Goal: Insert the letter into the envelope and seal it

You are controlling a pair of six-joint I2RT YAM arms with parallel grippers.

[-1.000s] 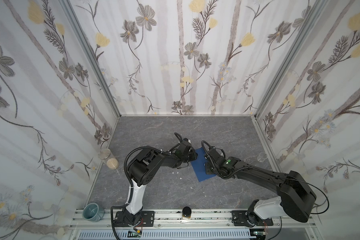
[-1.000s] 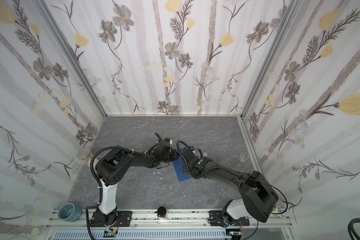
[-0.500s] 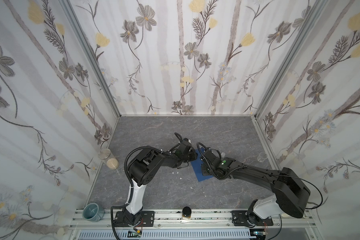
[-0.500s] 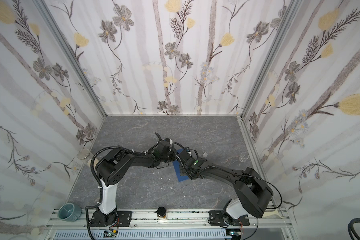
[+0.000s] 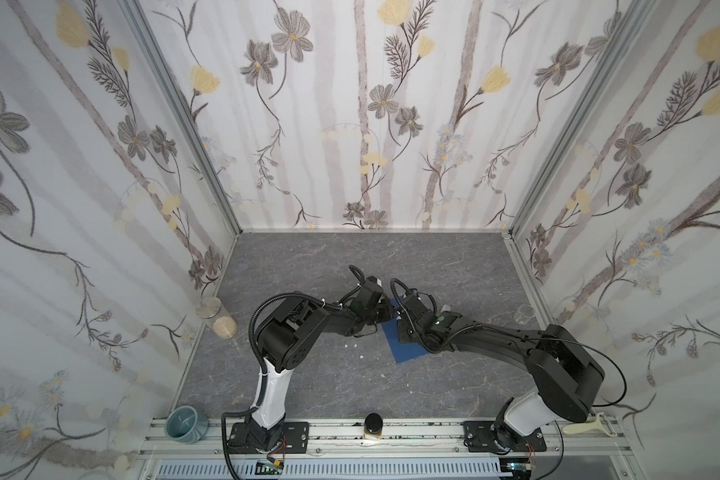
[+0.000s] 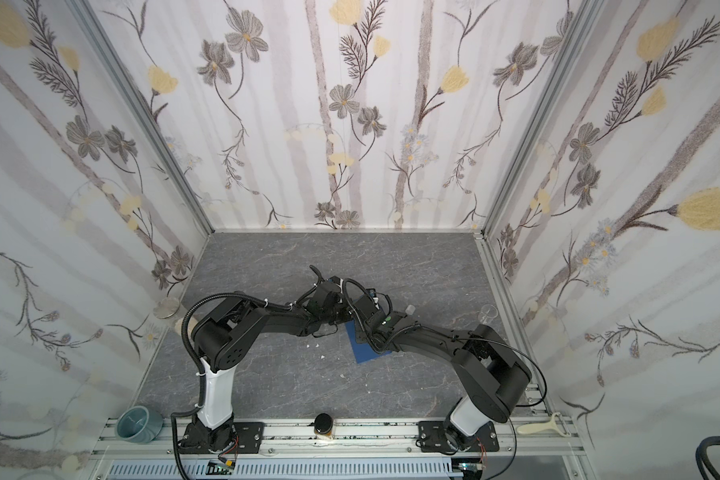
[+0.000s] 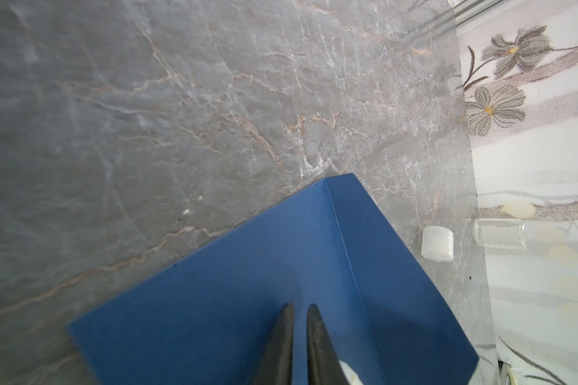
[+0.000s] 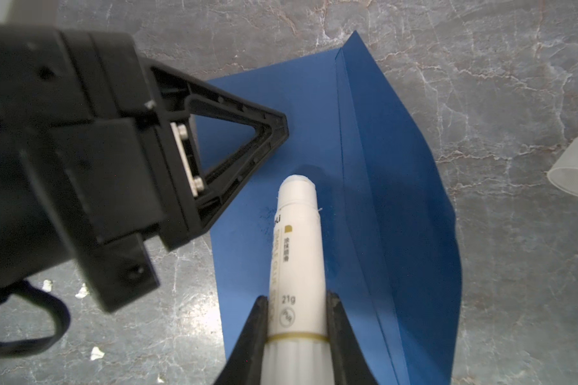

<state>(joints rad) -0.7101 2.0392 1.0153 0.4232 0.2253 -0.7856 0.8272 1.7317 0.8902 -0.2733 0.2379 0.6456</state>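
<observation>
Robot test cell in a lab, dressed up as a room.
Flower-printed wallpaper panels (image 5: 350, 104) in silver aluminium corner posts (image 5: 186, 116) box in a grey marble-patterned tabletop (image 5: 308, 257). A black-and-white left robot arm (image 5: 273, 386) and a matching right robot arm (image 5: 558, 365) are bolted to a slotted aluminium front rail (image 5: 425, 434).

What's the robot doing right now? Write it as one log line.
step: gluing | left gripper: shut, tips on envelope | flap: open | right gripper: shut on glue stick, tip by flap fold | cap: off, on table
</observation>
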